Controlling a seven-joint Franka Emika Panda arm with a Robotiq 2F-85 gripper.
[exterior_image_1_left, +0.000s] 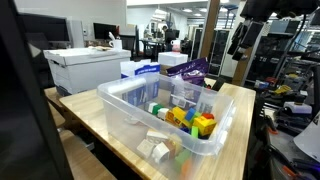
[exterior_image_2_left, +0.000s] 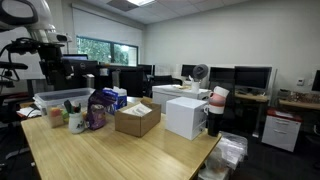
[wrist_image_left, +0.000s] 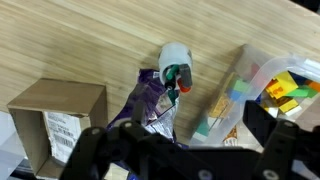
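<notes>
Purple crinkled bag (wrist_image_left: 155, 105) is the closest item to the gripper (wrist_image_left: 185, 150), standing upright on the wooden table (wrist_image_left: 80, 40), just beyond the fingertips in the wrist view. Jaws are spread wide with nothing between them; the gripper hangs above the table and touches nothing.

White cup (wrist_image_left: 175, 55) sits at the far end of the bag, touching or overlapping its edge. It holds markers (wrist_image_left: 178, 75), red and green tips visible.

Left of the bag: open cardboard box (wrist_image_left: 55, 115), printed label inside it, close to the bag; can't tell if they touch.

Right of the bag: clear plastic bin (wrist_image_left: 240, 60) with coloured blocks (wrist_image_left: 285, 88) inside, yellow, green, blue and red. Bin wall sits just beside the bag.

In an exterior view the same bin (exterior_image_1_left: 120, 110) is nearest the camera and the bag (exterior_image_1_left: 190, 72) stands behind it, with a white box (exterior_image_1_left: 85, 68) further left.

In an exterior view the cardboard box (exterior_image_2_left: 137, 120) sits mid-table, right of the bag (exterior_image_2_left: 98, 110), and the robot arm (exterior_image_2_left: 25, 15) rises at the left end over the bin (exterior_image_2_left: 60, 100).
</notes>
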